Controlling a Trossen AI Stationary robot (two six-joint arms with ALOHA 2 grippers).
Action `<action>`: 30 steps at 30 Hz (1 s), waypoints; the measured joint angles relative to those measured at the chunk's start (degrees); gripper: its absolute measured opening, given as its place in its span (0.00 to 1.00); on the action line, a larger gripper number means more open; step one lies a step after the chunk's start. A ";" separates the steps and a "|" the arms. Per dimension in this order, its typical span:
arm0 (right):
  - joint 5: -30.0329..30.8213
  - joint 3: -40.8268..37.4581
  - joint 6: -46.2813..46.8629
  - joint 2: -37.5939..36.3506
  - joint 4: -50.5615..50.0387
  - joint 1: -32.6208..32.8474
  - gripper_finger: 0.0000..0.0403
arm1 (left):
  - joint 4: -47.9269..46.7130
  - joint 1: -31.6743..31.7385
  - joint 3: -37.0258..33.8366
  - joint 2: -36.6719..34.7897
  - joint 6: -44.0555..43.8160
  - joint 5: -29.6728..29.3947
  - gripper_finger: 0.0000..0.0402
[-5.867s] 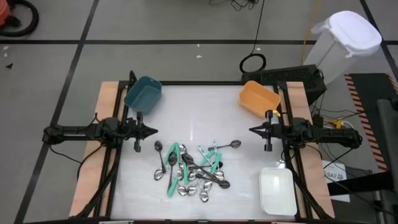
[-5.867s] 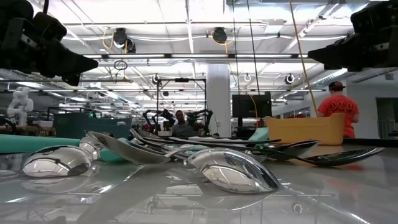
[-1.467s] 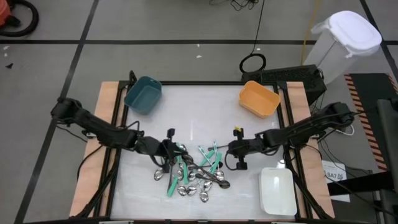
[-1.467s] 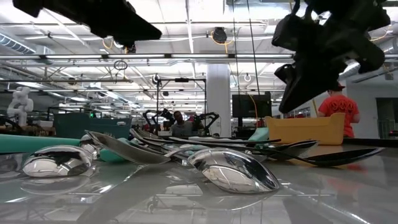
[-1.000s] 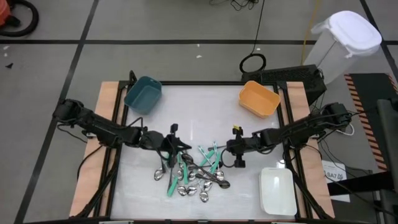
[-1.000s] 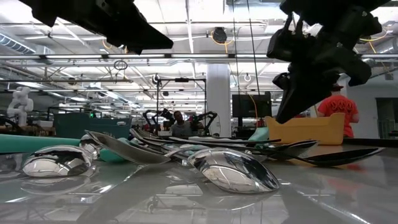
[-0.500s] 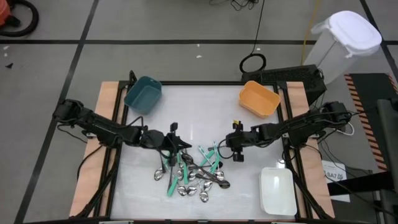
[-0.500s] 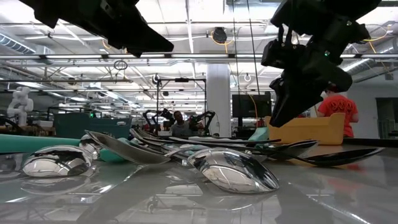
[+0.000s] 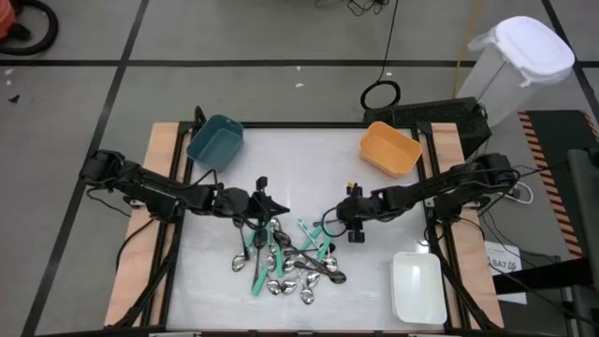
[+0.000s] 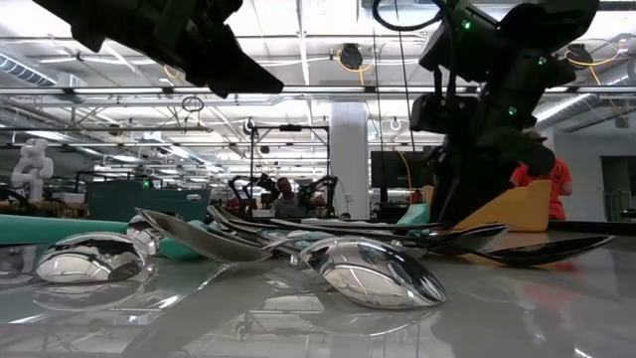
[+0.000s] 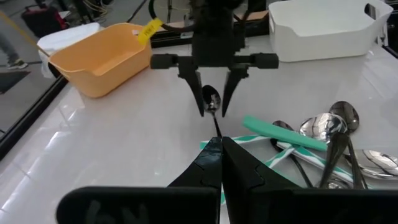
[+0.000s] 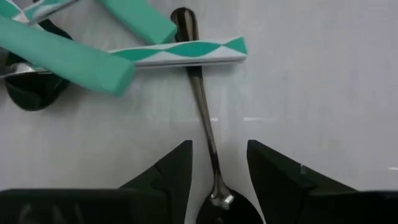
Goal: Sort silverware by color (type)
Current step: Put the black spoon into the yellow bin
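The right gripper (image 12: 217,168) is low over the bench (image 9: 299,159), its fingers (image 12: 171,168) spread to either side of a dark spoon (image 12: 202,115), not yet gripping it. The spoon's far end lies under a patterned teal handle (image 12: 180,51) at the pile's (image 9: 290,257) edge. Lifting it could drag that handle along or let the thin stem slip. The left gripper (image 11: 221,163), shut and empty, hangs over the pile.
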 joint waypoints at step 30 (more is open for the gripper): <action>-2.62 0.09 -0.70 2.85 -0.81 -2.16 0.03 | -0.05 0.23 -0.02 -0.04 -0.57 0.00 0.01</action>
